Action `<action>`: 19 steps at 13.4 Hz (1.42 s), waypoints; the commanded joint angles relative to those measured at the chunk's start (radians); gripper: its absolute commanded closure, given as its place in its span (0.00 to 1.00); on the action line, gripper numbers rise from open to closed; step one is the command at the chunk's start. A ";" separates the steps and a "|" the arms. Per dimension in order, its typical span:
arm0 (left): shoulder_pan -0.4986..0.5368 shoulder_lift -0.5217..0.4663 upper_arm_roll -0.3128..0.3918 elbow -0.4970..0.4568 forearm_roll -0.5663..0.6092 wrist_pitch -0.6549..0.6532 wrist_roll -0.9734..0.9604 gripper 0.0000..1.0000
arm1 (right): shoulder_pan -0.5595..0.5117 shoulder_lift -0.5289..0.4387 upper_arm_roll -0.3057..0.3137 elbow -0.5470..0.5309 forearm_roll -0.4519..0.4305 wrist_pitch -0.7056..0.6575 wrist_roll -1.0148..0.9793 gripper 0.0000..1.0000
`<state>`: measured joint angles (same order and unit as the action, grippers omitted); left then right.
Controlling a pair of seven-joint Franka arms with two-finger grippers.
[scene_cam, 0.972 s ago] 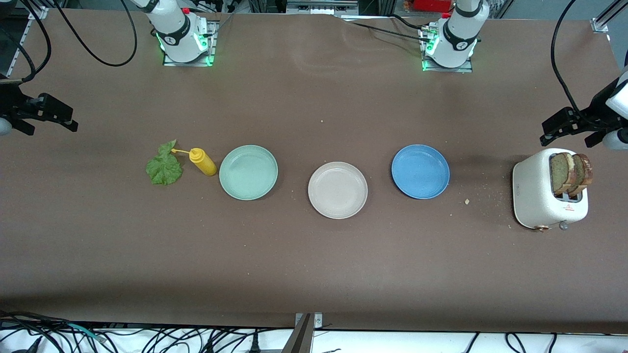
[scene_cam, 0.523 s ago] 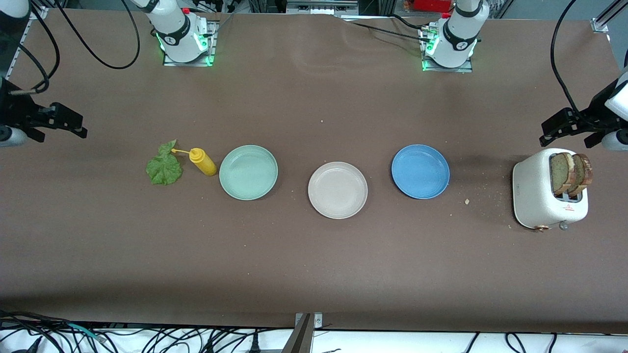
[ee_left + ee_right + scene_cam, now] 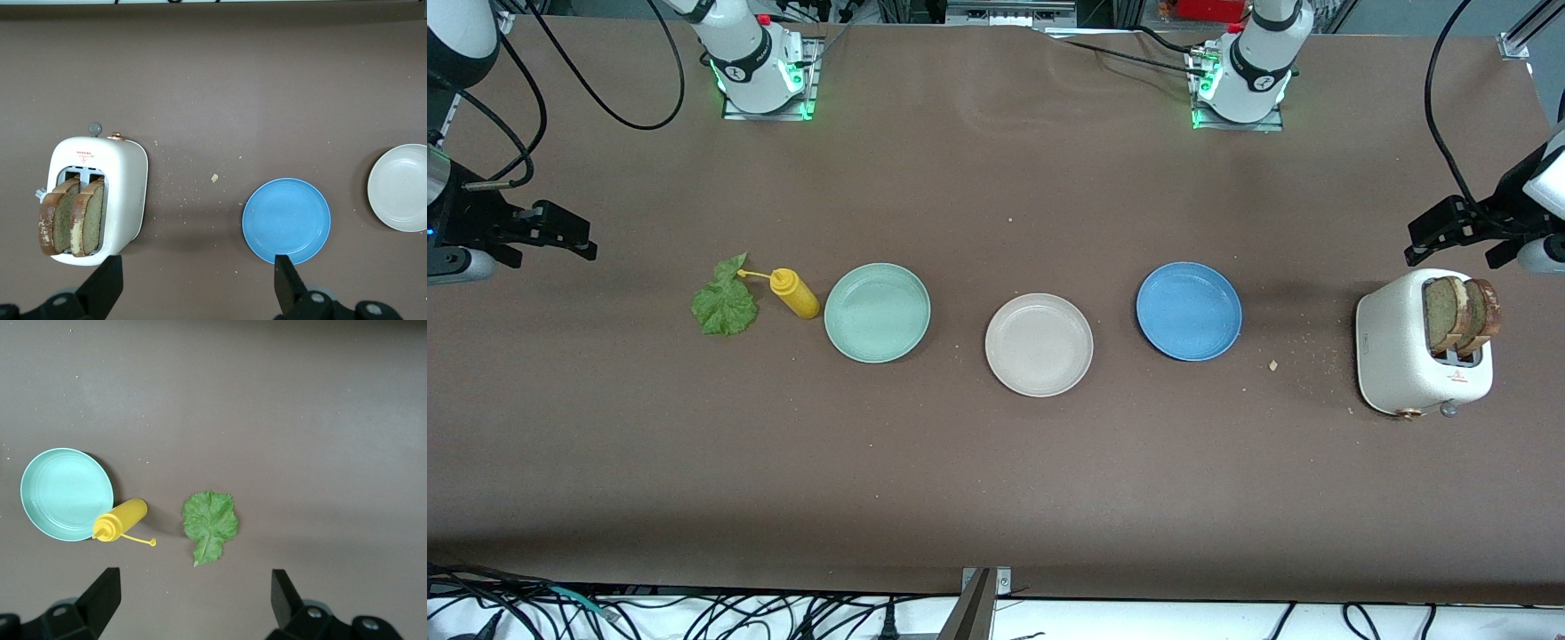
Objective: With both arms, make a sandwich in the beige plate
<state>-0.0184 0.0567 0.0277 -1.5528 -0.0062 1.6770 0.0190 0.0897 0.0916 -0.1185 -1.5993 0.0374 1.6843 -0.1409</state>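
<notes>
Both sets of jaws are hanging wide open and empty: the left gripper (image 3: 1449, 233) is sitting at eleven o'clock of the bread slices (image 3: 1461, 313) in the toaster (image 3: 1396, 356), while the right gripper (image 3: 560, 233) is sitting at ten o'clock of the lettuce leaf (image 3: 725, 304).

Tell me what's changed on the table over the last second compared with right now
Only the right gripper moved: it slid in from the table's edge toward the lettuce leaf, jaws open and empty. Nothing was taken hold of or let go. The left gripper hangs by the toaster as before, open. The bread slices, mustard bottle and beige plate stayed put.
</notes>
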 commanded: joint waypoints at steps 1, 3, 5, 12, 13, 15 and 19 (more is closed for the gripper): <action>0.011 0.006 -0.008 0.019 0.008 0.000 0.019 0.00 | 0.004 0.007 -0.003 0.013 -0.007 -0.005 -0.008 0.00; 0.011 0.006 -0.008 0.019 0.008 -0.002 0.019 0.00 | 0.004 0.020 -0.003 0.018 -0.014 0.000 -0.011 0.00; 0.017 0.006 -0.006 0.019 0.014 -0.002 0.022 0.00 | -0.001 0.049 -0.006 0.018 -0.002 0.000 -0.016 0.00; 0.115 0.048 0.000 -0.039 0.022 0.059 0.156 0.00 | 0.010 0.045 -0.001 0.009 -0.002 0.006 -0.009 0.00; 0.120 0.046 0.001 -0.077 0.023 0.102 0.160 0.00 | 0.010 0.045 -0.003 -0.001 -0.002 0.003 -0.016 0.00; 0.139 0.042 0.000 -0.139 0.023 0.168 0.168 0.00 | 0.007 0.033 -0.004 -0.025 0.004 0.005 -0.034 0.00; 0.175 0.032 0.000 -0.269 0.023 0.314 0.234 0.00 | 0.007 0.022 -0.004 -0.048 0.033 0.003 -0.083 0.00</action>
<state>0.1313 0.1197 0.0374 -1.7396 -0.0054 1.9176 0.2037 0.0956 0.1375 -0.1191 -1.6226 0.0494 1.6895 -0.1971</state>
